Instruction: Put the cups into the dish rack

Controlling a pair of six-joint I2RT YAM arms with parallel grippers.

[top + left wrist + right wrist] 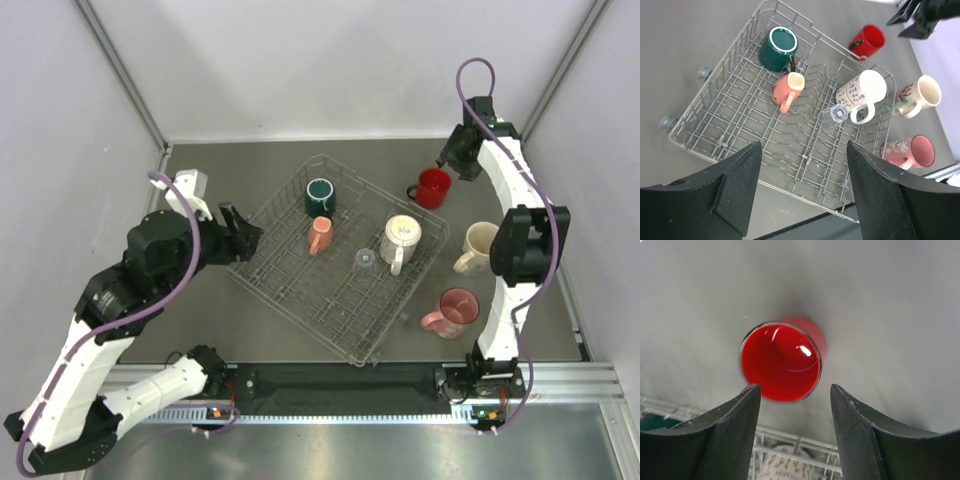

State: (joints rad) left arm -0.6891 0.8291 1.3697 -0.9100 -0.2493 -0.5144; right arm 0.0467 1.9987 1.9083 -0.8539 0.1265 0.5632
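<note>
The wire dish rack [300, 292] lies mid-table and holds a dark teal mug [320, 196], a small salmon mug [320, 235], a clear glass cup [364, 261] and a patterned cream mug [402, 238]. A red mug [432, 187] stands upright just beyond the rack's far right corner. My right gripper [447, 160] hovers open above it; in the right wrist view the red mug [781, 361] shows just beyond my gripper [795, 390], not between the fingertips. My left gripper [243, 235] is open and empty at the rack's left edge [732, 47].
A patterned cream mug [478, 245] and a pink mug [455, 310] lie on the table right of the rack, close to the right arm's base. White walls enclose the table on three sides.
</note>
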